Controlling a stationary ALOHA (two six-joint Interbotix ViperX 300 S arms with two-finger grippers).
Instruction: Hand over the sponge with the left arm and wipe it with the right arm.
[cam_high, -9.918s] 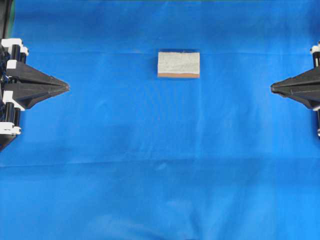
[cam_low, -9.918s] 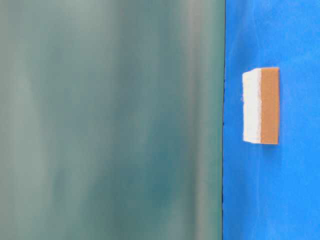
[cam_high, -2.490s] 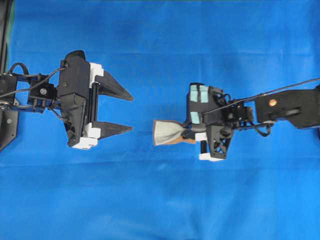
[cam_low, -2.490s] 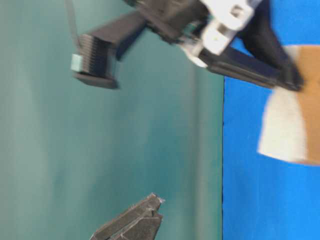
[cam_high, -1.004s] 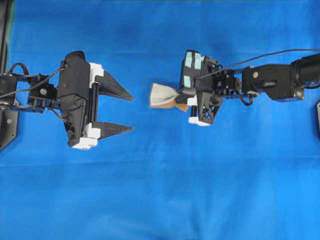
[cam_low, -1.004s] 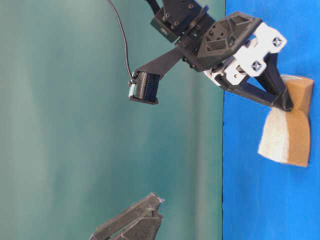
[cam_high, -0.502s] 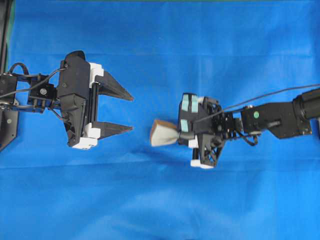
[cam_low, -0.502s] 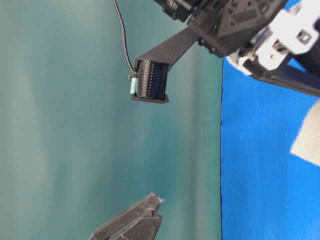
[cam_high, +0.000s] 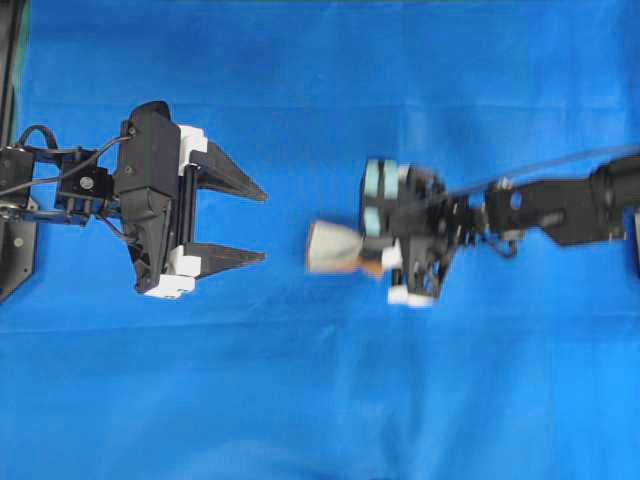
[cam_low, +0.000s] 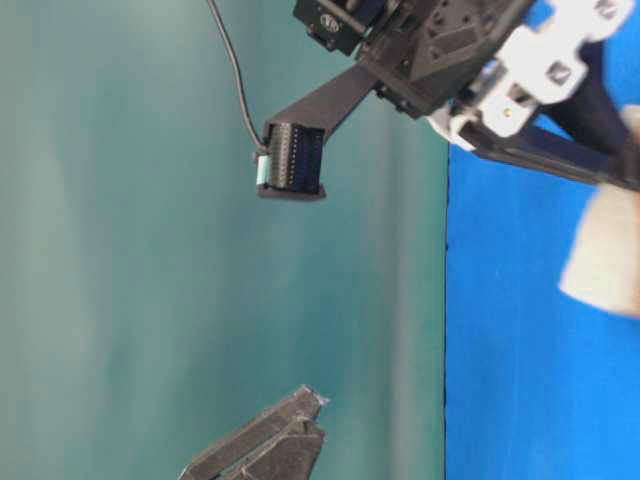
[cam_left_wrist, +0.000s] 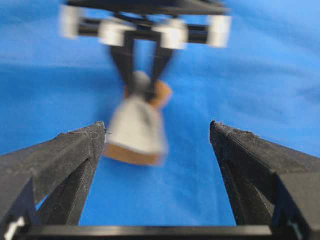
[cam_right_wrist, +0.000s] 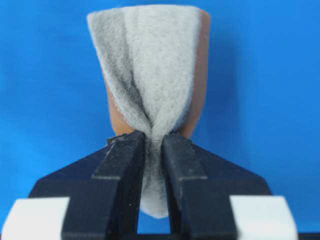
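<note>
The sponge (cam_high: 335, 248) is pinched by the right gripper (cam_high: 372, 252) above blue cloth (cam_high: 320, 400); left gripper (cam_high: 250, 224) spread wide.

The sponge (cam_right_wrist: 150, 75) has a fuzzy grey felt top over smooth orange-brown foam; matt blue cloth (cam_high: 320, 400) covers the surface; claw fingers (cam_left_wrist: 60, 160) look matt, grainy black plastic.

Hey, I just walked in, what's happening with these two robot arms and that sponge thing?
The right gripper, the one with teal patches, is shut on the sponge, pinching it so hard that it folds at the middle. It holds the sponge above the blue cloth, with the free end pointing toward the left gripper. The left gripper is wide open and holds nothing; the sponge is short of its fingers and apart from them. The right arm looks blurred, so it seems to be moving.
</note>
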